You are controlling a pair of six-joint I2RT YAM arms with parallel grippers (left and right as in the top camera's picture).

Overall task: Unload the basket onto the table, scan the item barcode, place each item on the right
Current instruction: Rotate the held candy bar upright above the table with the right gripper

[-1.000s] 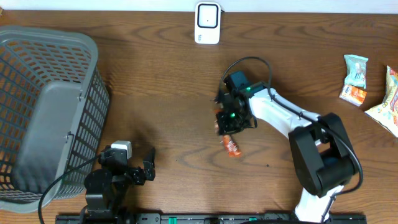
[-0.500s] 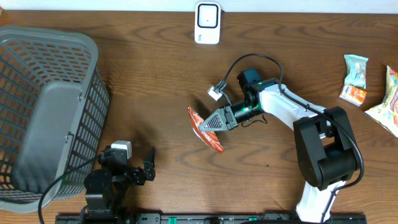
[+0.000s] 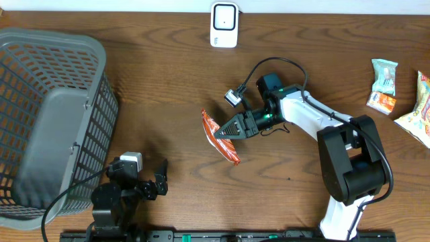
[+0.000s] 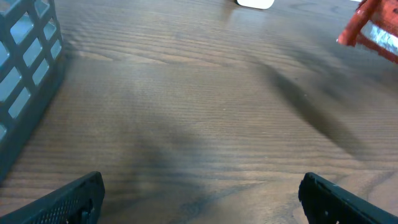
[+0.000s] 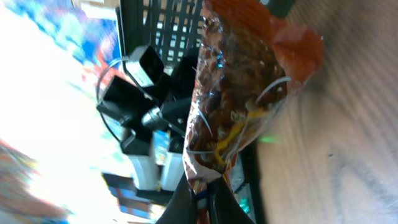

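Note:
The item is an orange snack packet [image 3: 220,137] hanging above the middle of the table. My right gripper [image 3: 227,132] is shut on its edge and points left, so the packet sticks out sideways. The right wrist view looks along the packet [image 5: 242,93], with its sealed end pinched between the dark fingers [image 5: 186,202] of the right gripper [image 5: 202,200]. A white barcode scanner [image 3: 224,25] stands at the table's far edge, well beyond the packet. My left gripper [image 3: 161,180] rests low at the front left, open and holding nothing [image 4: 202,199]. From there the packet [image 4: 373,28] shows at upper right.
A large grey mesh basket [image 3: 40,114] fills the left side, its wall [image 4: 25,74] close to my left gripper. Several other snack packets [image 3: 384,84] lie at the far right edge. Bare wooden table [image 3: 168,87] lies between scanner and packet.
The right wrist has turned and swung the packet from under the gripper out to the left, then lifted it slightly toward the scanner. The left arm has not moved.

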